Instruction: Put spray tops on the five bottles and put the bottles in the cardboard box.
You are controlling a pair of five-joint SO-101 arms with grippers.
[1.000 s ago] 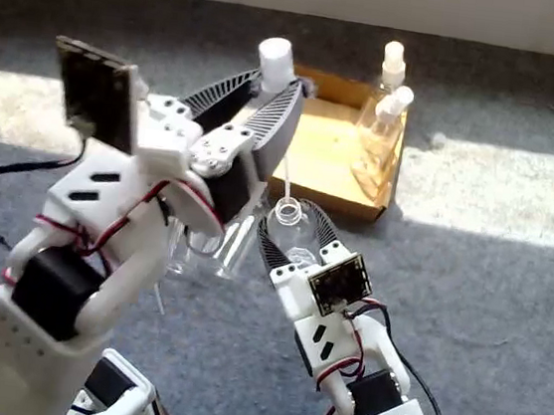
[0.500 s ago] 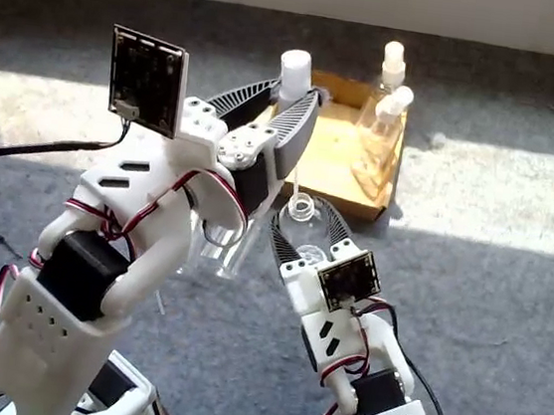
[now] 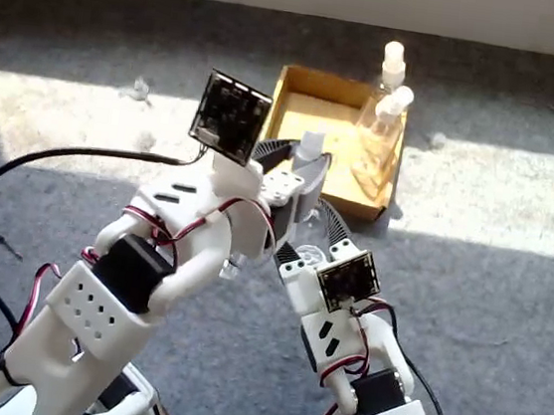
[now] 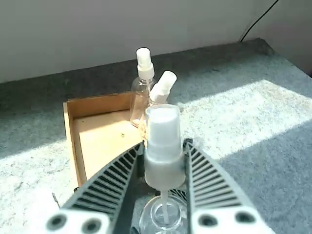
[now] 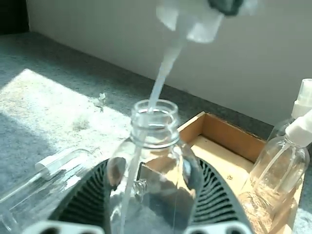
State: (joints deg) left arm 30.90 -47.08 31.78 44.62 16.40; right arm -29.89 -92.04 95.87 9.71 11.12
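Note:
My left gripper (image 4: 163,146) is shut on a white spray top (image 4: 164,141), seen in the high view as the spray top (image 3: 310,149) held over the right arm. Its thin dip tube (image 5: 163,73) runs down into the neck of a clear bottle (image 5: 153,161). My right gripper (image 5: 153,183) is shut on that bottle and holds it upright, its open neck (image 4: 163,217) directly beneath the top. The cardboard box (image 3: 316,132) lies just beyond, with two capped bottles (image 3: 381,129) standing at its right side.
Another clear bottle (image 5: 44,178) lies on its side on the grey carpet beside the right gripper. A black cable (image 3: 22,163) loops at the left. Small white scraps (image 3: 136,86) dot the carpet at the back left.
The left arm has swung right and down, carrying the spray top from above the box's near corner to over the held bottle, its tube now in the neck. The right arm barely moved.

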